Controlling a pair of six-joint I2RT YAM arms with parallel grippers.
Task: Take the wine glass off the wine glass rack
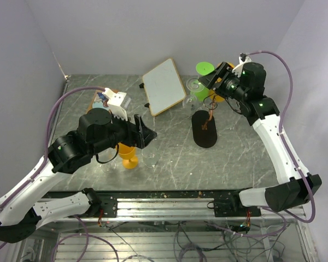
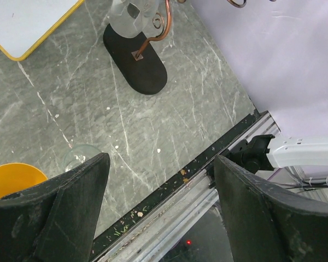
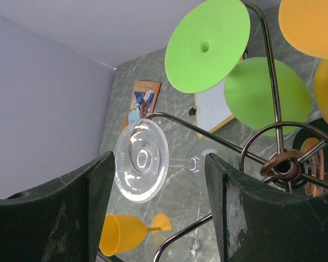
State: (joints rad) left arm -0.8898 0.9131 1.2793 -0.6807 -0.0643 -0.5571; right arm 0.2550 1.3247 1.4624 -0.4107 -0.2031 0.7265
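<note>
Between the parted black fingers of the right gripper [image 3: 159, 180], clear of both (a gap each side): round foot of the clear stemmed wine glass [image 3: 141, 160], hung on an arm of the thin copper-brown wire rack [image 3: 287, 166]. Right jaws wide, holding nothing. Left gripper [image 2: 161, 164] likewise spread and empty, over grey marbled tabletop [image 2: 180, 109], apart from the rack.

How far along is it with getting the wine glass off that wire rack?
Apparently done: an orange glass and a clear glass sit on the table beside the open left gripper. In hand: the right gripper, open, is up at the wine glass rack with a hanging clear wine glass lined up between its fingers, not yet gripped. Left: close on it and lift it off the wire arm.
</note>
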